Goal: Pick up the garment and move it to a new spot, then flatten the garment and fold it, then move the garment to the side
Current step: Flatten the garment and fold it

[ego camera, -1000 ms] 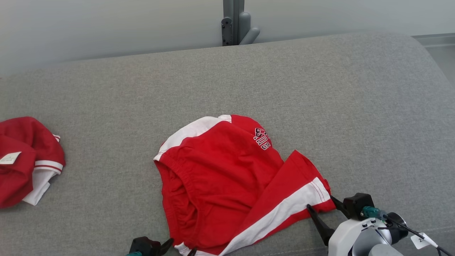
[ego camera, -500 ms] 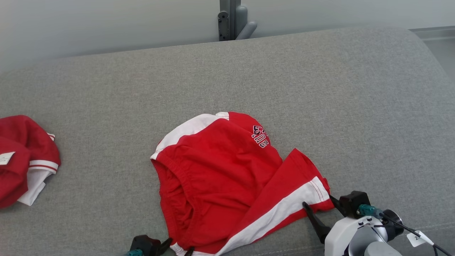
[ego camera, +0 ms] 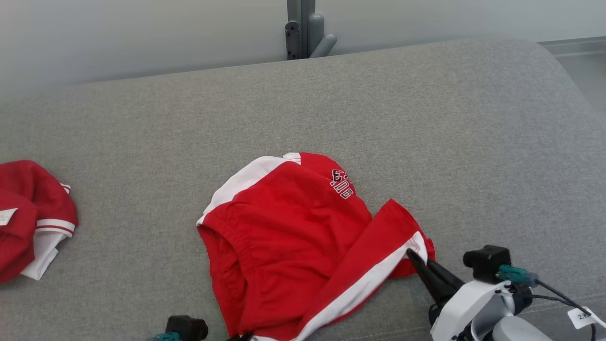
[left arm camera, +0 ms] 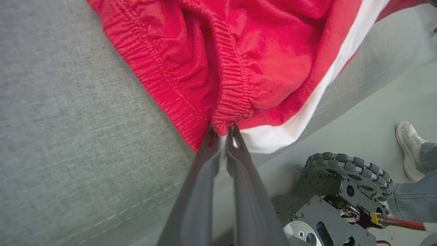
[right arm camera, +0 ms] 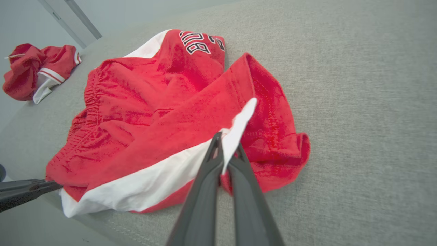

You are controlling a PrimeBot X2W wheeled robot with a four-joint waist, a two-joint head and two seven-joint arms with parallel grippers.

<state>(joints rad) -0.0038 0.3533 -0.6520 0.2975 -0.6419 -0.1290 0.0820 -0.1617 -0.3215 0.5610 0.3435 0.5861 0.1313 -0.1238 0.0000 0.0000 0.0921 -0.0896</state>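
The left fingers (left arm camera: 205,160) have just closed on the waistband (left arm camera: 232,99) of the red shorts (ego camera: 284,227) and the right fingers (right arm camera: 205,177) on their white stripe (right arm camera: 164,177), so lifting looks ready to begin.

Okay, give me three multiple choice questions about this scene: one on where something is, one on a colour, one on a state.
1. Where on the grey cushion does the second red garment lie?
A. At the robot's far left
B. At the far right corner
C. At the middle of the back edge

2. What colour is the stripe on the red shorts?
A. Blue
B. White
C. Black

3. How is the right gripper?
A. Open, above the cloth
B. Open, flat on the cushion
C. Shut on the shorts' stripe

Answers:
1 A, the head view shows it at the left edge.
2 B, a white band runs along the leg.
3 C, the right wrist view shows both fingers pinching the white cloth.
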